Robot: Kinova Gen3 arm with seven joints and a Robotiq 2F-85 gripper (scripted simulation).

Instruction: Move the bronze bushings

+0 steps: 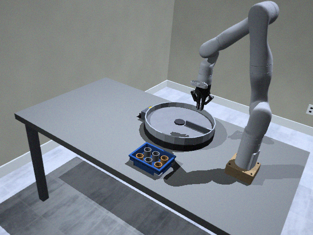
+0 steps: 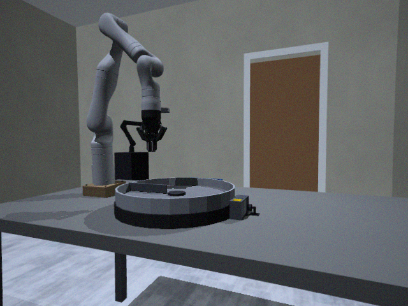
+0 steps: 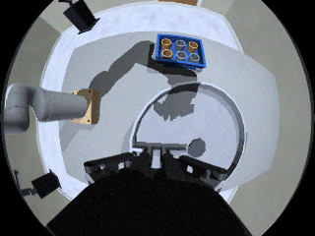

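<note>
The blue crate stands in front of the turntable. It holds three bronze bushings and three steel bushings, all upright with open ends up. Two of the bronze ones are at the end nearer the robot base, one at the other end. The turntable's disc bears no bushing in view. Its dark round hub is at the centre. My gripper is shut and empty, its fingers close together, pointing down high above the turntable.
A raised wall rings the disc. A straight divider runs from near the hub to the ring. A small grey box with a yellow mark adjoins the ring outside. My wooden base block stands on the table.
</note>
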